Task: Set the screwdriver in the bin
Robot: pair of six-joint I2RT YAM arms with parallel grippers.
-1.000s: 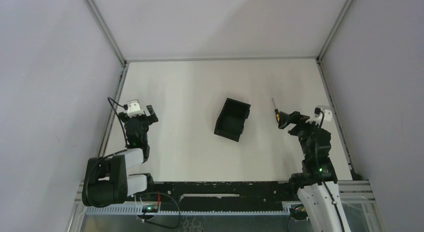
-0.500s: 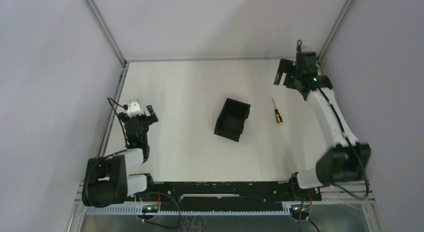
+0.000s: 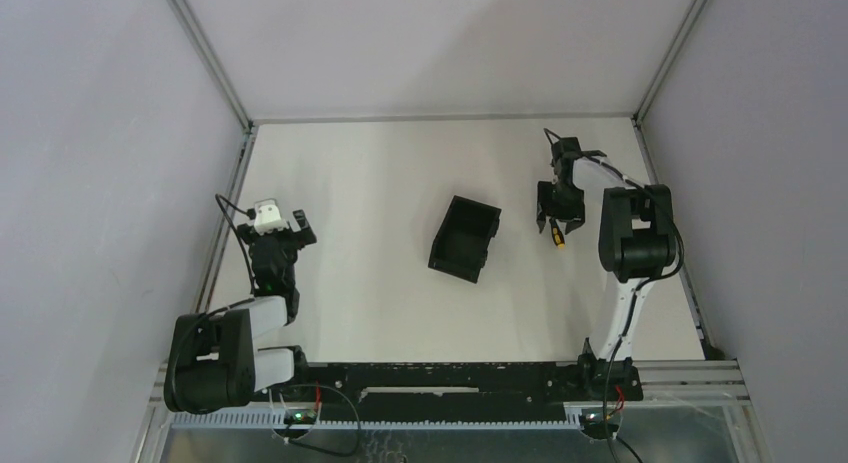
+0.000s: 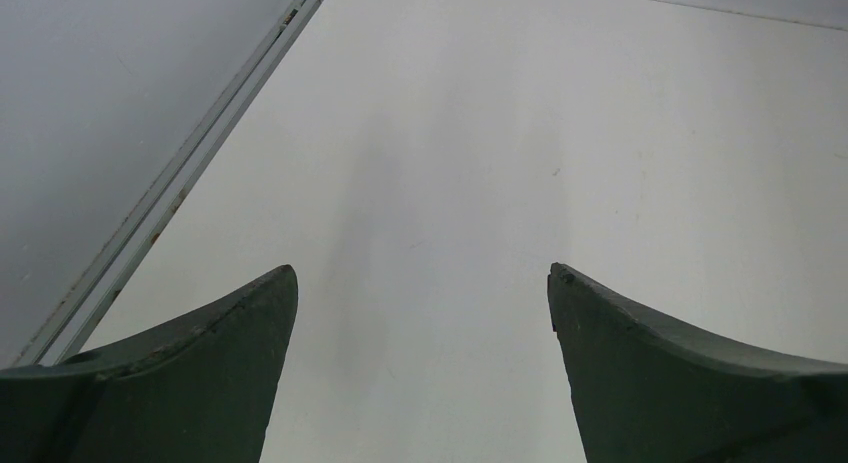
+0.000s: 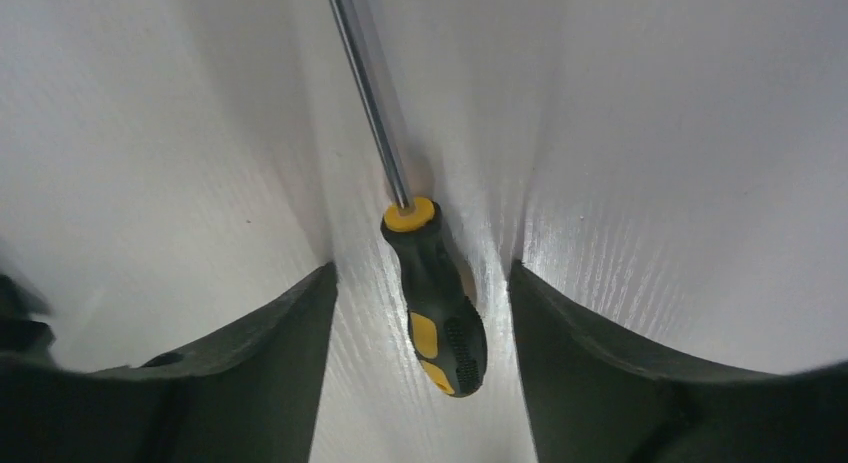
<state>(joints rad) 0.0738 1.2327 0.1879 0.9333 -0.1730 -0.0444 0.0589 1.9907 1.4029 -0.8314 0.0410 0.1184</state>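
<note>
The screwdriver (image 3: 558, 236) lies flat on the white table right of the bin (image 3: 465, 239), a black open-top box near the middle. My right gripper (image 3: 555, 219) hangs low over the screwdriver. In the right wrist view the black-and-yellow handle (image 5: 438, 301) lies between the two fingers (image 5: 270, 353) with a gap on each side, and the silver shaft (image 5: 370, 93) runs away from me. That right gripper (image 5: 422, 273) is open, touching nothing. My left gripper (image 3: 305, 226) rests at the left side of the table. In its wrist view the left gripper (image 4: 422, 273) is open over bare table.
Grey walls and metal frame rails (image 3: 226, 198) bound the table on the left, back and right. The left wrist view shows the left rail (image 4: 190, 163) close by. A black bar (image 3: 440, 378) with cables runs along the near edge between the arm bases.
The right arm swung from the near right up to the far right corner, then came down over the screwdriver. Its jaws have narrowed a little. Screwdriver, bin and left arm have not moved.
</note>
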